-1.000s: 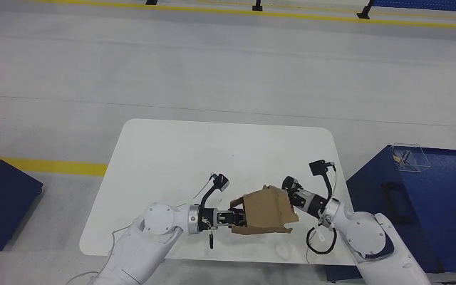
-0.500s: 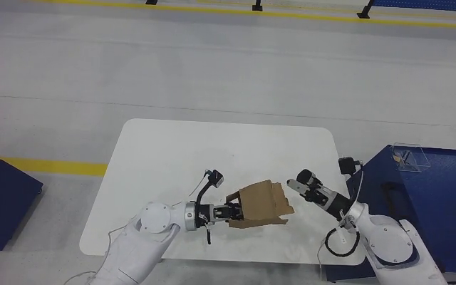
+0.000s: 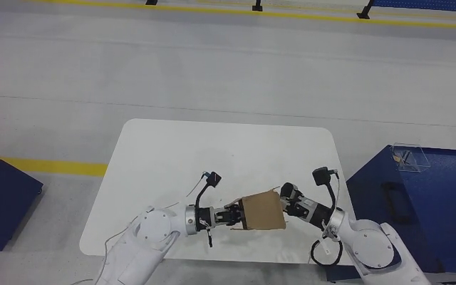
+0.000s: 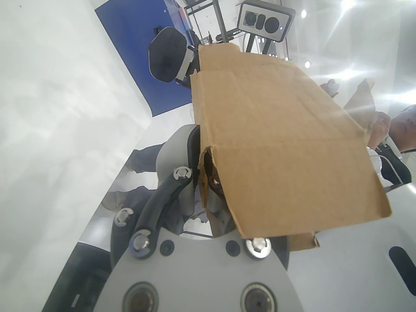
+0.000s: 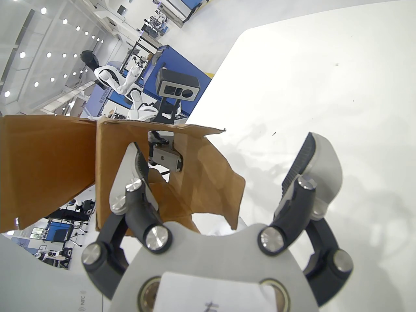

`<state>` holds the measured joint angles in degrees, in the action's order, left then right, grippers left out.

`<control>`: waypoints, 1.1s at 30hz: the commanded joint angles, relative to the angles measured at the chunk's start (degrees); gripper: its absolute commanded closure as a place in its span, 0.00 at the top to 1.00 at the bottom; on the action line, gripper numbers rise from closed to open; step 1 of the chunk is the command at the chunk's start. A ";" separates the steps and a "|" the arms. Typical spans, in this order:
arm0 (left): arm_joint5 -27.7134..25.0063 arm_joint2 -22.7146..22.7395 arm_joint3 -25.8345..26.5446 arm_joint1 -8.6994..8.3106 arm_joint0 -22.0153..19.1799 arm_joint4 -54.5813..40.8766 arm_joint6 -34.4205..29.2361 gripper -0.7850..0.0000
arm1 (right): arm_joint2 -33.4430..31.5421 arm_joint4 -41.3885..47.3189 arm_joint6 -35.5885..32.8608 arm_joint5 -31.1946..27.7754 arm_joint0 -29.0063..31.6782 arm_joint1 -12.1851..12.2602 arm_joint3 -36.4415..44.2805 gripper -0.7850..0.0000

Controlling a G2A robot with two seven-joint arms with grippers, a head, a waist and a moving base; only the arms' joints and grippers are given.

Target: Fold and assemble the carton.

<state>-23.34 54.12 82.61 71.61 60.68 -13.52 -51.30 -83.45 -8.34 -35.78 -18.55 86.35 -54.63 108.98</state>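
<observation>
A brown cardboard carton [image 3: 262, 211] is held just above the white table [image 3: 214, 149] near its front edge, between the two arms. My left gripper [image 3: 234, 214] is shut on the carton's left end; in the left wrist view a carton [image 4: 276, 147] wall runs between the fingers of the left gripper [image 4: 208, 167]. My right gripper [image 3: 287, 197] stands open at the carton's right end. In the right wrist view the right gripper [image 5: 224, 160] has one finger against the carton's [image 5: 48, 154] open end. The other finger [image 5: 312, 160] is out over the table, and a loose flap [image 5: 211, 176] hangs between them.
A blue cabinet [image 3: 399, 192] stands just off the table's right edge with a small clear box [image 3: 407, 155] on top. Another blue unit [image 3: 14, 196] stands off the left side. The table's back half is bare white surface.
The right gripper drew away to the right, then came back to the carton's right end. The carton turned from a tilted, splayed shape to a squarer one and shifted slightly forward.
</observation>
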 commanded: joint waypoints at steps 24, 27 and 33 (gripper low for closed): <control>7.34 -0.90 -0.64 0.30 -0.52 -8.25 -5.59 0.00 | -1.21 -7.61 11.09 5.65 -0.65 -0.85 -1.65 1.00; 7.43 -1.18 -0.35 0.33 -0.35 -6.32 -3.84 0.00 | 0.37 -9.18 11.35 5.25 -1.12 -1.06 -1.33 1.00; 8.17 -0.83 -1.17 0.46 -0.29 -7.28 -1.87 0.00 | -1.55 -8.42 15.37 1.01 1.29 -1.20 0.14 1.00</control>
<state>-15.17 53.20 81.64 72.06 60.41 -20.63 -53.33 -84.37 -17.17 -20.91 -16.89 87.03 -55.84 108.84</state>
